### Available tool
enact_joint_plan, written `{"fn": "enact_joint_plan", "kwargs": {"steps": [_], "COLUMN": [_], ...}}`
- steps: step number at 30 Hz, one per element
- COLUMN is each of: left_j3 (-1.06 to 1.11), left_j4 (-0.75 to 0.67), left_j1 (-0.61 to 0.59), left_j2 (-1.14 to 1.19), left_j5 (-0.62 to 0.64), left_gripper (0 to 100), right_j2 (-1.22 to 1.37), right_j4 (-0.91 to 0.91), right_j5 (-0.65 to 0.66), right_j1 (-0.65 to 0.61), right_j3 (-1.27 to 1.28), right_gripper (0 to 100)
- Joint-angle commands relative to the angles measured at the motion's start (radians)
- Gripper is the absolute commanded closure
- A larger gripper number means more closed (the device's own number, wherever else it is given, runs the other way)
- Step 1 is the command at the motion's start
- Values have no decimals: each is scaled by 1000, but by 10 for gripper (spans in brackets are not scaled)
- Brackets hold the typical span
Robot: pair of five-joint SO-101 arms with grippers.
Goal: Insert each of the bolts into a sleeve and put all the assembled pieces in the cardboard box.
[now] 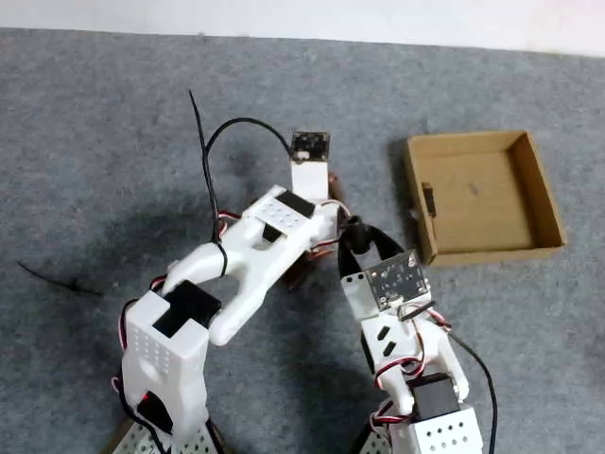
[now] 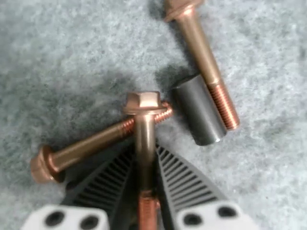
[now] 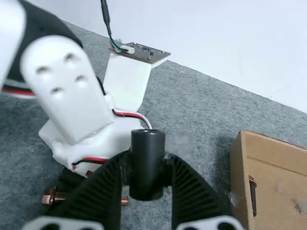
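Closest to us, the left claw (image 2: 144,147) pinches a copper bolt (image 2: 143,108) by its shank, hex head pointing away. The bolt's other end runs out of the frame. Beneath it we see a second bolt (image 2: 79,153) lying on the grey desk (image 2: 57,57), its threads partly hidden behind the held one. Just beyond, a dark sleeve (image 2: 199,117) lies against a third bolt (image 2: 204,57), whose head is partly cut off. The right claw (image 3: 147,166) clamps a black sleeve (image 3: 147,143) upright. Farther off sits the open cardboard box (image 1: 544,203). A small dark piece (image 1: 428,199) rests at its inner wall, too small for us to identify.
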Motion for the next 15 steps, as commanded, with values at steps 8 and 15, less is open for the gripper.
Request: {"fn": "enact_joint_plan", "kwargs": {"steps": [8, 15], "left_j3": [380, 762], "left_j4": [-219, -615], "left_j1": [10, 7], "left_j2": [-418, -697], "left_j5": [-97, -299], "left_gripper": [996, 996], "right_j2": [-18, -18], "right_j4": [-2, -2], "right_j5": [2, 2], "right_j1": [4, 2], "right_j3": [117, 117], "right_gripper": [994, 994]}}
